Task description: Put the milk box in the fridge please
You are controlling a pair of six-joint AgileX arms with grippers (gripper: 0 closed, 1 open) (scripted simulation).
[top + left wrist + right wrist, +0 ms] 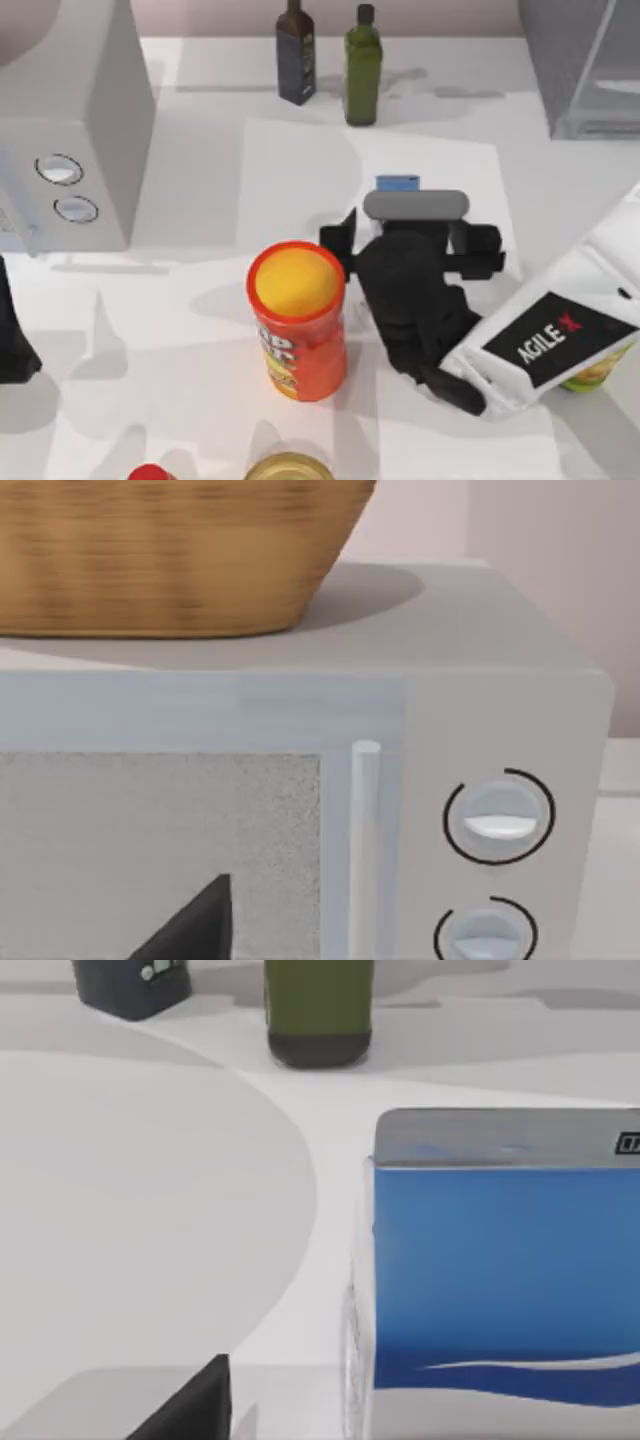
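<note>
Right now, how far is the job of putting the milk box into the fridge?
Early stage. Done: the right gripper has reached the milk box, which stands on the table mid-way. In hand: closing in for the grasp; no lift visible. Left: grasp, carry to the fridge at the far right corner, place inside. The left arm idles by the microwave.

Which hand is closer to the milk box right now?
Right. The right hand is directly over the milk box, mid-table. The left arm sits at the table's left edge, by the microwave, far from it.

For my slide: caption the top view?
Right hand above the milk box, beside an orange chip can; fridge behind.
</note>
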